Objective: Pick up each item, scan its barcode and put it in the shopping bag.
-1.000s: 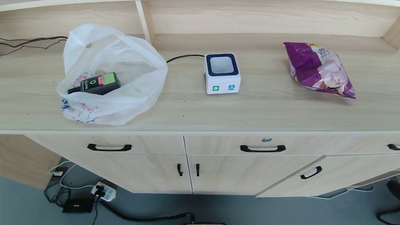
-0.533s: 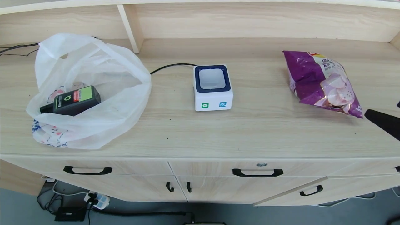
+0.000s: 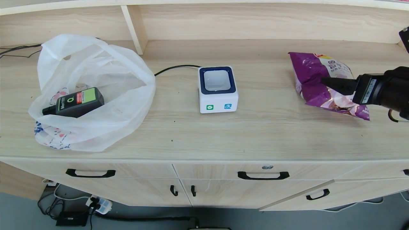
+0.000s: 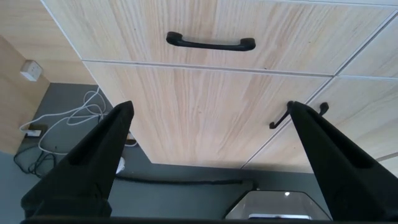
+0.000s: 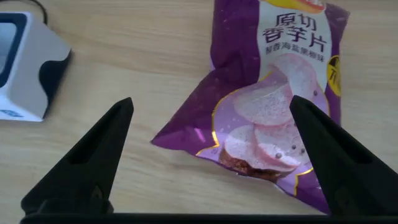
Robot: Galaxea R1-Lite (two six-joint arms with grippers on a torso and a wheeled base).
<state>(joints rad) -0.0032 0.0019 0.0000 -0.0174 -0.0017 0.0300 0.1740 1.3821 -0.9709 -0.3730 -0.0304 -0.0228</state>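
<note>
My right tool is spread wide, empty, just above the purple chip bag lying on the table. Bag's long axis runs roughly straight ahead of it, so the fingers straddle its width. Left tool, also spread, is nowhere near.

Scanner between shopping bag and chips
</note>
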